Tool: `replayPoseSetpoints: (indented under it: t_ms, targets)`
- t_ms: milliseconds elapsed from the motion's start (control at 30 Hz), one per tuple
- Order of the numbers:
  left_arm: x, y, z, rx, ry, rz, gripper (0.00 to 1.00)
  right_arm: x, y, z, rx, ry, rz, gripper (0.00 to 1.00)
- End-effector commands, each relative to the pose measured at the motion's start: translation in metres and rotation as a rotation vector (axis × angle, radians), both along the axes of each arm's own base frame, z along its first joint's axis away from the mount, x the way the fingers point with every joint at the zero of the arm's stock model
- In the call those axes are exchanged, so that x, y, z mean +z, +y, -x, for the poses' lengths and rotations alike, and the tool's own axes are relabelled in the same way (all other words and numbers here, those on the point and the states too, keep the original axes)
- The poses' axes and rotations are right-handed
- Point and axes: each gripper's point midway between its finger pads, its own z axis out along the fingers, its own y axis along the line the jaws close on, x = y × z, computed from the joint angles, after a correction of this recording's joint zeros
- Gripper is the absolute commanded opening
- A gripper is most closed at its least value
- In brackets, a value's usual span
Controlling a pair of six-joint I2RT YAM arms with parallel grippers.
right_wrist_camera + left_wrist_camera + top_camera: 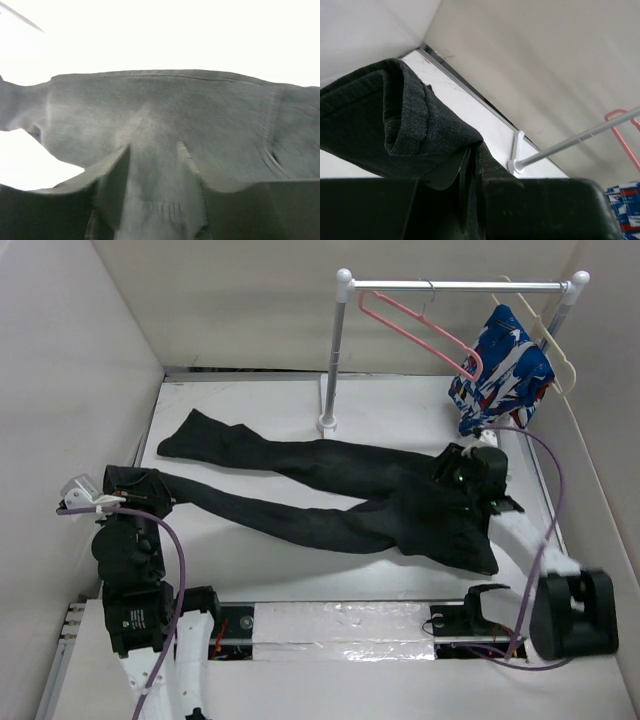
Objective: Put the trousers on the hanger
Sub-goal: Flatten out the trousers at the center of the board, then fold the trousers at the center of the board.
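Note:
The black trousers [330, 495] lie spread on the table, legs to the left and waist to the right. My left gripper [150, 492] is shut on the cuff end of the near leg; in the left wrist view the jaws [470, 165] pinch the hem [395, 115], which folds over them. My right gripper [462, 472] sits on the waist; in the right wrist view its fingers [152, 160] are apart and hold nothing. The pink hanger [420, 325] hangs empty on the rail and also shows in the left wrist view [622, 132].
A white clothes rail [450, 285] stands at the back on a post with a foot [327, 423]. A cream hanger [548, 335] there carries a blue-white-red garment [500, 370]. White walls close in the table on the left, back and right.

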Motion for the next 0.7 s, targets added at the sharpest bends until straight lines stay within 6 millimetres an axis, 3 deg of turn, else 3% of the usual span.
replayPoseSetpoints:
  t_ms: [0,33,67,100,167,300,367,433,533,633,667]
  targets:
    - [0.015,-0.012,-0.014,-0.082,-0.061,-0.016,0.00,0.007,-0.028,0.041,-0.127,-0.006,0.063,0.51]
    - [0.015,-0.012,-0.015,-0.082,-0.059,-0.017,0.00,-0.005,-0.037,0.059,-0.163,0.052,0.088,0.51]
    - [0.014,-0.014,-0.017,-0.093,-0.054,-0.016,0.00,-0.010,-0.059,0.068,-0.269,0.059,0.130,0.56]
    - [0.013,-0.017,-0.018,-0.105,-0.053,-0.014,0.00,-0.003,-0.071,0.082,-0.325,0.042,0.144,0.62]
    - [0.014,-0.020,-0.018,-0.120,-0.061,-0.014,0.00,0.000,-0.101,0.090,-0.428,0.038,0.174,0.72]
    - [0.014,-0.029,-0.017,-0.161,-0.068,-0.018,0.00,-0.013,-0.127,0.081,-0.460,0.111,0.148,0.73]
    - [0.014,-0.030,-0.015,-0.168,-0.069,-0.019,0.00,-0.035,-0.148,0.075,-0.486,0.194,0.146,0.74]
    - [0.014,-0.035,-0.012,-0.192,-0.076,-0.024,0.00,-0.047,-0.155,0.061,-0.452,0.230,0.121,0.75]
    - [0.007,-0.033,-0.011,-0.183,-0.064,-0.029,0.00,-0.051,-0.145,0.044,-0.367,0.222,0.037,0.73]
    - [-0.002,-0.036,-0.013,-0.196,-0.049,-0.030,0.00,-0.063,-0.142,0.031,-0.335,0.246,-0.007,0.64]
    - [-0.003,-0.038,-0.014,-0.205,-0.048,-0.031,0.00,-0.067,-0.140,0.023,-0.312,0.262,-0.027,0.47]
